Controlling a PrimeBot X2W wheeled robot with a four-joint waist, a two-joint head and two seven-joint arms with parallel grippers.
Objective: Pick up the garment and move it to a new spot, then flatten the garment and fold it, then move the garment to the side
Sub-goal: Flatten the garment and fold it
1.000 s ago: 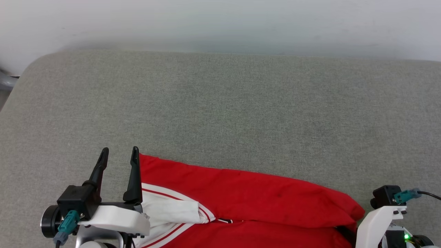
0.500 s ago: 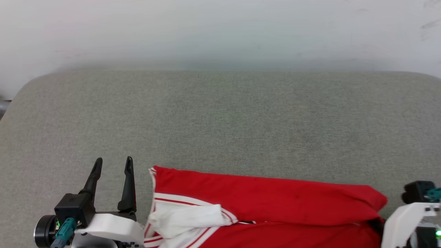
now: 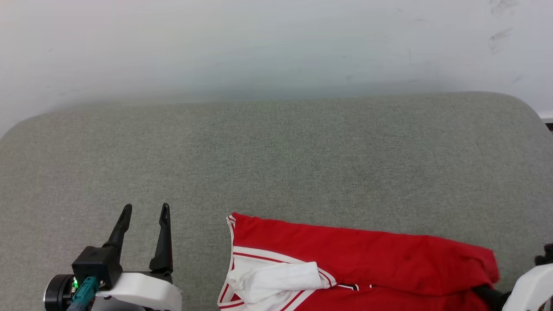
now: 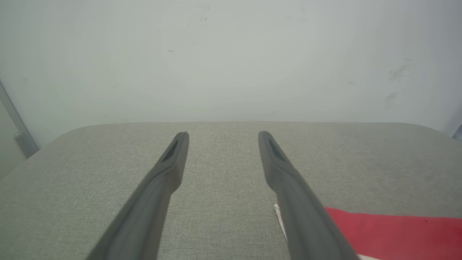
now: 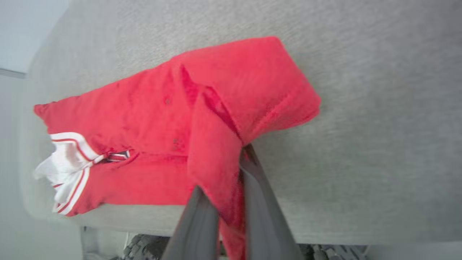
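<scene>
Grey cushion is occupied at lower right by the garment, pinched in the closed right gripper, likely for dragging; the left gripper is held wide apart, empty.

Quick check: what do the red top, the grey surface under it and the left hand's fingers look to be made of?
The red top looks like soft matte cloth, likely knit; it folds and creases limply. The grey surface looks like matte woven upholstery fabric with a fine flecked weave; its rounded corners hint at padding. The left hand has dark grey, smooth matte fingers, probably plastic or rubber; I cannot tell which.
</scene>
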